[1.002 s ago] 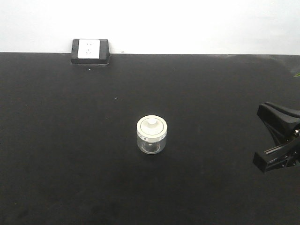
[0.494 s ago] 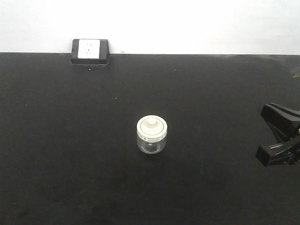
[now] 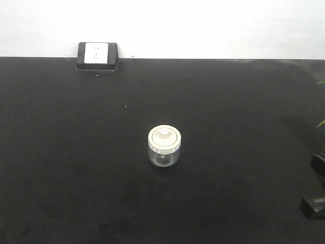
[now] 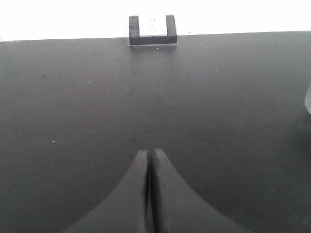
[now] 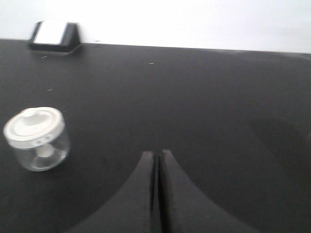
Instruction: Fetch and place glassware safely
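Note:
The glass jar (image 3: 164,147) is small, squat and clear, with a cream-white knobbed lid. It stands upright near the middle of the black table (image 3: 76,152). In the right wrist view the jar (image 5: 37,138) is ahead and to the left of my right gripper (image 5: 157,153), well apart from it. The right gripper is shut and empty. My left gripper (image 4: 148,152) is also shut and empty, low over bare table. Only a sliver of the jar (image 4: 308,99) shows at the right edge of the left wrist view.
A black block with a white socket face (image 3: 97,55) sits at the table's far edge against the white wall. Black parts of my right arm (image 3: 314,207) show at the front view's right edge. Green leaf tips (image 3: 321,122) poke in there.
My right arm has drawn back to the right and down, away from the jar, and is almost out of the front view. The jar has not moved.

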